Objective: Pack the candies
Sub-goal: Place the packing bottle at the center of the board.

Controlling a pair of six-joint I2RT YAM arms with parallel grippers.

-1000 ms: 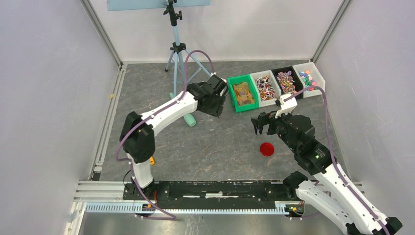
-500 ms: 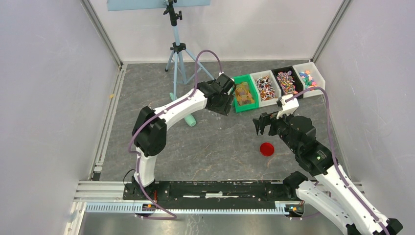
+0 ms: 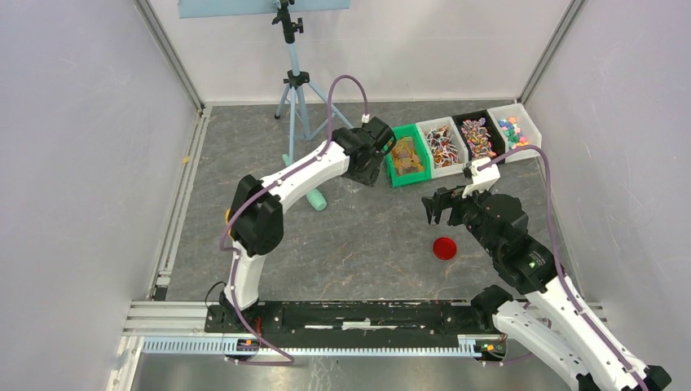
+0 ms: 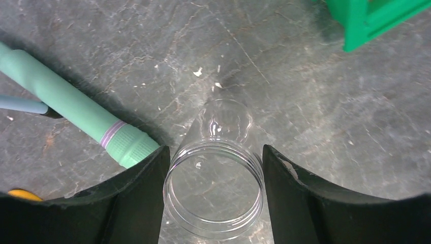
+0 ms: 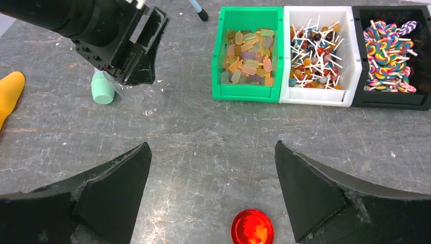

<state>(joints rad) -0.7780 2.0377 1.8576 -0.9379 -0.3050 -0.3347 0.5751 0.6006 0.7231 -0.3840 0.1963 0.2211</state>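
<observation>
My left gripper (image 4: 214,152) is shut on a clear, empty jar (image 4: 213,193), one finger pressed against each side of its threaded mouth. In the top view the left gripper (image 3: 368,169) hovers just left of the green bin (image 3: 405,155). The candies fill a row of bins: gummy sticks in the green bin (image 5: 247,56), lollipops in the white bin (image 5: 317,53), swirl lollipops in the black bin (image 5: 391,43), and tiny mixed-colour sweets (image 3: 510,128) in the far-right bin. My right gripper (image 5: 212,145) stands wide open above bare table, with the red lid (image 5: 252,227) just below it.
A mint-green cylindrical handle (image 4: 76,109) lies on the table left of the jar. An orange scoop (image 5: 10,89) shows at the left edge of the right wrist view. A tripod (image 3: 295,90) stands at the back. Grey walls enclose the table.
My left gripper has moved only slightly with the jar, staying beside the green bin. The right arm and the red lid have stayed put.
</observation>
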